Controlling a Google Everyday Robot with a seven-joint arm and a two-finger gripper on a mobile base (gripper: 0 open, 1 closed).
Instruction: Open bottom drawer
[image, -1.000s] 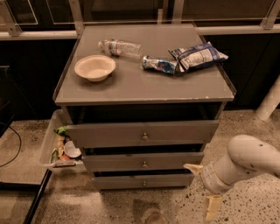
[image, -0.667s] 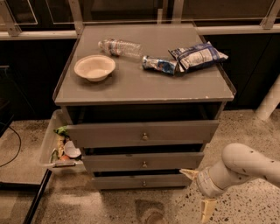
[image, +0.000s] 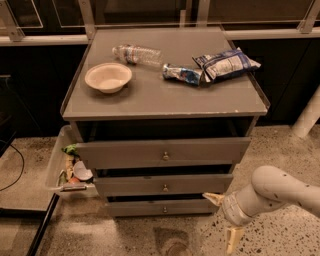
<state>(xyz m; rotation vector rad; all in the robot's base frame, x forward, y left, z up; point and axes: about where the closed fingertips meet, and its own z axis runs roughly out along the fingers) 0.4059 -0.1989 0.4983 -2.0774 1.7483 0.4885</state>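
Observation:
The bottom drawer (image: 150, 208) is the lowest, narrowest grey front of the cabinet, with a small round knob (image: 165, 209) at its centre. It sits slightly out, like the two drawers above it. My gripper (image: 223, 218) is low at the right, on a white arm that comes in from the right edge. It hangs just to the right of the bottom drawer's right end, above the floor. Its two cream fingers stand wide apart, one near the drawer's corner (image: 213, 198) and one lower down (image: 233, 240). It holds nothing.
The cabinet top (image: 165, 97) carries a white bowl (image: 108, 77), a clear plastic bottle (image: 136, 53), a snack bag and a drink can. A clear bin (image: 64, 167) of trash stands against the cabinet's left side. The floor is speckled stone.
My arm and gripper have moved a little left and down, closer to the bottom drawer's right end. The drawers have not moved.

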